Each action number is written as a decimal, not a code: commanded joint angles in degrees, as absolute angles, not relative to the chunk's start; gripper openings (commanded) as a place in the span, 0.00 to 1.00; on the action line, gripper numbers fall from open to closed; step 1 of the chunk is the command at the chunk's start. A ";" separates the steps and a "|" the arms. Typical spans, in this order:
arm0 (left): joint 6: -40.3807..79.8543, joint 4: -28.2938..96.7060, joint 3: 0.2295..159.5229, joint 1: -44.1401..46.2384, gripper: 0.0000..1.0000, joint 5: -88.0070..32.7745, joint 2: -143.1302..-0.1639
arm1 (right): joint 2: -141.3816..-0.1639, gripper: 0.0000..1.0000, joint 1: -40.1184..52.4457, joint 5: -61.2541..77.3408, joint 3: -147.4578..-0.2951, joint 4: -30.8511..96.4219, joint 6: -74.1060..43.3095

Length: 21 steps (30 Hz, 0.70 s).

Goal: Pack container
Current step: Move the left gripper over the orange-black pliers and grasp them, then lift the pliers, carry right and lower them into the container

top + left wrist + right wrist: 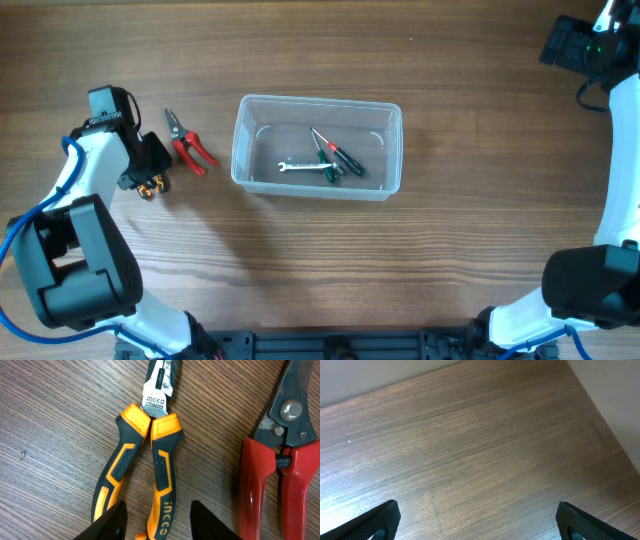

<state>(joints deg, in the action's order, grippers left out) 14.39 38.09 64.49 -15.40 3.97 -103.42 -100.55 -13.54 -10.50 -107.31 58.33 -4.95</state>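
The clear plastic container [316,147] stands at the table's middle. Inside lie a small wrench [303,167] and two screwdrivers, one green-handled, one red-and-black-handled. Orange-and-black pliers [150,460] lie on the table at the left, partly under my left gripper in the overhead view [152,183]. My left gripper [159,522] is open low over them, its fingers either side of one pliers handle. Red-handled snips [188,145] lie just right of the pliers, also in the left wrist view [280,475]. My right gripper [480,520] is open and empty, raised at the far right corner [575,45].
The table is brown wood grain. The right arm's base [590,290] stands at the front right, the left arm's base [232,343] at the front left. A pale wall edge shows in the right wrist view [610,395].
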 commanded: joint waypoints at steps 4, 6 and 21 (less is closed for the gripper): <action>13.67 37.63 64.27 -15.66 0.43 2.87 -106.32 | -100.82 1.00 -13.41 -10.44 -107.57 58.28 -6.02; 13.69 37.36 64.27 -15.66 0.44 2.87 -107.31 | -100.82 1.00 -13.41 -10.46 -107.57 58.28 -6.02; 13.69 35.05 64.29 -15.66 0.34 2.87 -109.54 | -100.82 1.00 -13.41 -10.44 -107.57 58.28 -6.02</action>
<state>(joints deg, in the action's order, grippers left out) 14.00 35.29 64.51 -15.40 3.33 -108.25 -100.55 -13.54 -10.50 -107.31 58.33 -4.97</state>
